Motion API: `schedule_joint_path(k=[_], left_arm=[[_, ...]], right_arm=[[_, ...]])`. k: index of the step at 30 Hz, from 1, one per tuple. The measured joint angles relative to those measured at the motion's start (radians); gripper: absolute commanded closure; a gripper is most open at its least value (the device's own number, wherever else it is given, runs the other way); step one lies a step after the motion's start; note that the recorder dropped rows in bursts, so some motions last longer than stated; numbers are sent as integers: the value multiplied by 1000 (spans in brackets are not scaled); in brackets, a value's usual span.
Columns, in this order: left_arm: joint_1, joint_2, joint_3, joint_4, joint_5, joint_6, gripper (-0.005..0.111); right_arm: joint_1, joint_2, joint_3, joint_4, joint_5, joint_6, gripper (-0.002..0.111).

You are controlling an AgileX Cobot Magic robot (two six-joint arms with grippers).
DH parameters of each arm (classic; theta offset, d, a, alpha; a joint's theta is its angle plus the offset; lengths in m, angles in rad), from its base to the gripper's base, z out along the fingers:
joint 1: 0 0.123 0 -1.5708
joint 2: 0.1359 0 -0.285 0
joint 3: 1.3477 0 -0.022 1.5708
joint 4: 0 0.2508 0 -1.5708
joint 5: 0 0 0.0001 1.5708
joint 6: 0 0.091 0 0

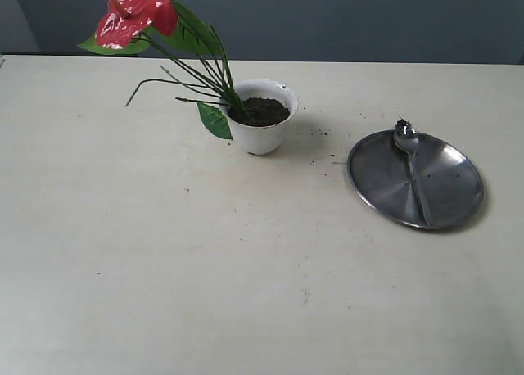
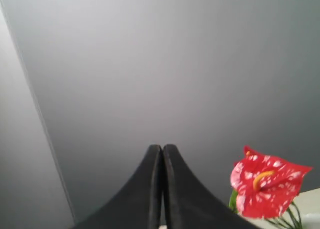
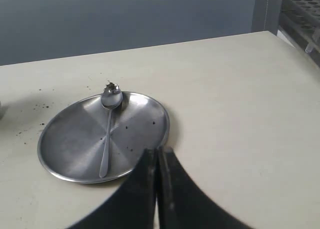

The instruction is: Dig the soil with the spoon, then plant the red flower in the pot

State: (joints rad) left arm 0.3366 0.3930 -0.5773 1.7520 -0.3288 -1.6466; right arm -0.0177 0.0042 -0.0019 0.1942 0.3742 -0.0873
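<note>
Apparently planting is ending: the red flower [image 1: 135, 11] is standing in the pot [image 1: 262, 137] upper-centre, the spoon [image 1: 415, 174] is lying on the plate [image 1: 458, 187] at right, and the left gripper [image 2: 162, 151] and right gripper [image 3: 157, 154], pressed together and empty, are needing only withdrawal.

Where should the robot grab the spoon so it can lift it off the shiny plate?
Probably the thin handle of the spoon, near its middle, coming straight down from above. It lies flat on the plate, so nothing fits underneath, and its bowl at the rim carries soil crumbs.
</note>
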Motion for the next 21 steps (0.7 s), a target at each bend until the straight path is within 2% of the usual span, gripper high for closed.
schedule_joint_path(k=[3, 7, 21], left_arm=[[35, -51, 106, 0, 47, -43, 106], [46, -105, 196, 0, 101, -120, 106], [46, -145, 192, -2, 187, -149, 106]], right_arm=[[0, 0, 0, 0, 0, 0, 108], [0, 0, 0, 0, 0, 0, 108], [0, 0, 0, 0, 0, 0, 108]])
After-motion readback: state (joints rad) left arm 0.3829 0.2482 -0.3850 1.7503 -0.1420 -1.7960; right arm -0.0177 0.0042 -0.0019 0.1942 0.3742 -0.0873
